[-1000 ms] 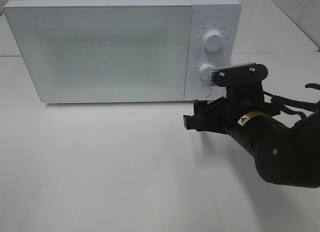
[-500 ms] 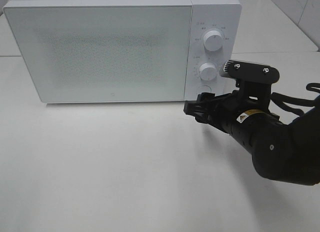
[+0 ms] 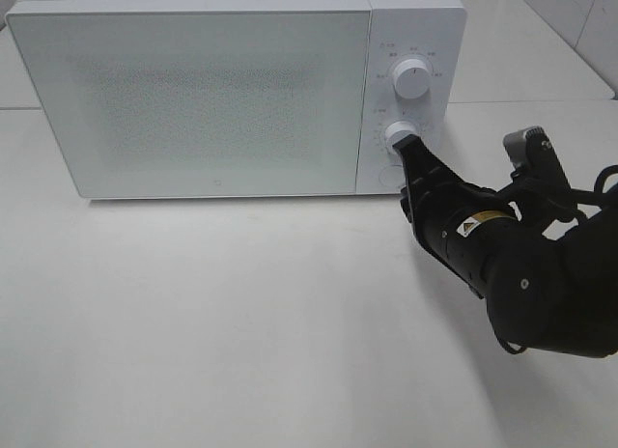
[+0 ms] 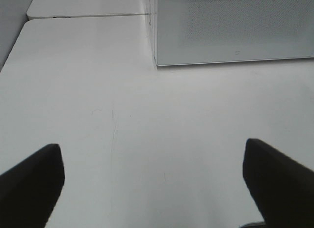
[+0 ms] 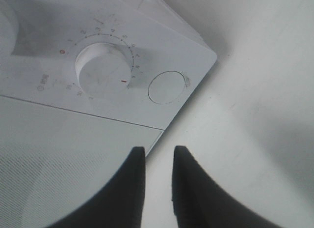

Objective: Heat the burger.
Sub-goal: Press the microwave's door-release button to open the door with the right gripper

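The burger is out of view. A white microwave (image 3: 193, 100) stands at the back of the table with its door closed, and its frosted window shows nothing inside. My right gripper (image 3: 404, 149) points at the control panel, its tip just below the lower dial (image 3: 400, 132). In the right wrist view its fingers (image 5: 135, 161) stand nearly together with a slim empty gap, short of the dial (image 5: 104, 71) and the round button (image 5: 167, 87). My left gripper (image 4: 157, 184) is open over bare table, left of the microwave's front corner (image 4: 157, 61).
An upper dial (image 3: 413, 79) sits above the lower one on the panel. The white table (image 3: 212, 313) spreads out in front of the microwave. A seam between two tabletops (image 4: 88, 15) runs behind the left gripper's area.
The right gripper has rolled over, swung up toward the control panel and drawn its fingers almost together. The left gripper has not moved.
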Robot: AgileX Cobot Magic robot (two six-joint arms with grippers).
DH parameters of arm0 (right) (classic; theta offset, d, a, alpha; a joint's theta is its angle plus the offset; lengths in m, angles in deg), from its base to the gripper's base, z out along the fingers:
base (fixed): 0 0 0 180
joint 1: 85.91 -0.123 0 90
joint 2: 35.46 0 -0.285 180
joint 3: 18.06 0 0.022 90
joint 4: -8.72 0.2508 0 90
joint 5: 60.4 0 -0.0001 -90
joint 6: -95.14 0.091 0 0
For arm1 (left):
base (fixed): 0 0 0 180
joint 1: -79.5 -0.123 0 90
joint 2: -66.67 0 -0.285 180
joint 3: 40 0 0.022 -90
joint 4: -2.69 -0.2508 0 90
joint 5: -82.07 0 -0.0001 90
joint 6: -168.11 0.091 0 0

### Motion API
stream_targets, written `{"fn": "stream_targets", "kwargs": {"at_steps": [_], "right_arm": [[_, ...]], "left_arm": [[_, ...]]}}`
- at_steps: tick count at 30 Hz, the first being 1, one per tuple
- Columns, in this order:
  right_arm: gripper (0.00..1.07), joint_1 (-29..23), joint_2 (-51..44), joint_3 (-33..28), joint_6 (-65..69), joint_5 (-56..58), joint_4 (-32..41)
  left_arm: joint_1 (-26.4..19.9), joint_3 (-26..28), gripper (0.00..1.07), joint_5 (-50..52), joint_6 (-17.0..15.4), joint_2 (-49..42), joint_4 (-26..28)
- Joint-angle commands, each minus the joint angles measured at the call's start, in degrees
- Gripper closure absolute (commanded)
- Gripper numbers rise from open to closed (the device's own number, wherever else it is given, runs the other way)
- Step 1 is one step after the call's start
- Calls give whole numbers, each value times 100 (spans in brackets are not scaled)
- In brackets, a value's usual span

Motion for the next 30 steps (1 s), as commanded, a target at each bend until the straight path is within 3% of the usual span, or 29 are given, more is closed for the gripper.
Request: {"fn": "stream_targets", "kwargs": {"at_steps": [1,6,15,25,30], "right_arm": [[98,-29,-23,40,756,-29,6],[107,-29,-23,40,1558,-29,6],[107,-6,-17,40,2091,-29,183],[107,-6,642,607,2114,-74,235],[107,281,945,1049,2114,23,-29]], "left_arm": [[-17,-17,16,40,-34,-109,29],[-17,-17,16,40,-34,-109,29],[-17,-17,16,40,-34,-109,29],[-17,-17,16,40,-34,-109,23],[-17,-17,16,40,-34,-109,23]]}}
